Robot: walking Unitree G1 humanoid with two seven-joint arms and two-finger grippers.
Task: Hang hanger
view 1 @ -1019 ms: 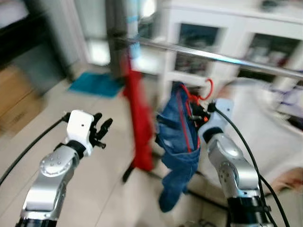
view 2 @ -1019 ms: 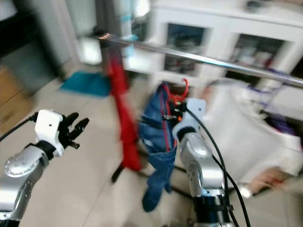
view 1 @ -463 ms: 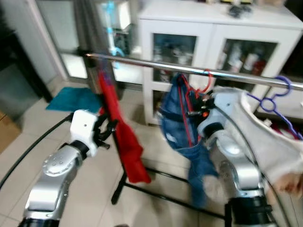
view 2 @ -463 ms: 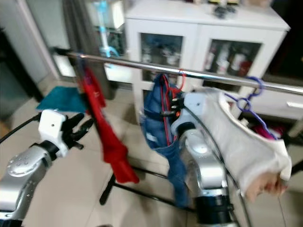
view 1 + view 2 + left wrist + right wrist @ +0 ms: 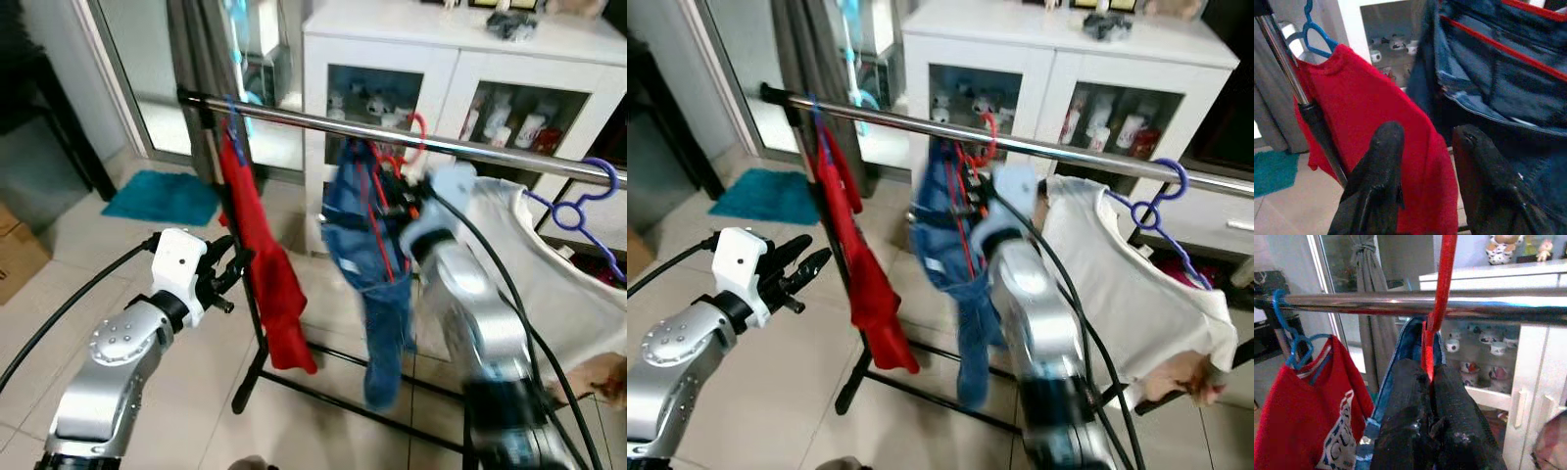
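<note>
My right gripper (image 5: 1429,377) is shut on the stem of a red hanger (image 5: 1442,284) carrying blue jeans (image 5: 377,274). The hanger's hook (image 5: 419,132) curves across the steel rail (image 5: 294,119) of a clothes rack. I cannot tell whether it rests on the rail. In the eye views the right gripper (image 5: 397,196) is raised just below the rail, against the jeans' waistband. My left gripper (image 5: 233,269) is held out open and holds nothing. It is beside a red shirt (image 5: 260,264) that hangs from a blue hanger (image 5: 1310,34) at the rail's left end.
A white shirt (image 5: 529,274) on a purple hanger (image 5: 578,201) hangs right of the jeans, with what looks like a hand (image 5: 602,377) at its hem. A white glass-door cabinet (image 5: 441,59) stands behind the rack. On the tiles lie the rack's black foot bar (image 5: 323,392), a teal mat (image 5: 162,196) and a cardboard box (image 5: 15,245).
The camera has swung and the blur has cleared. My right gripper has lifted the red hanger, whose hook now crosses the rail. The left gripper has moved closer to the red shirt.
</note>
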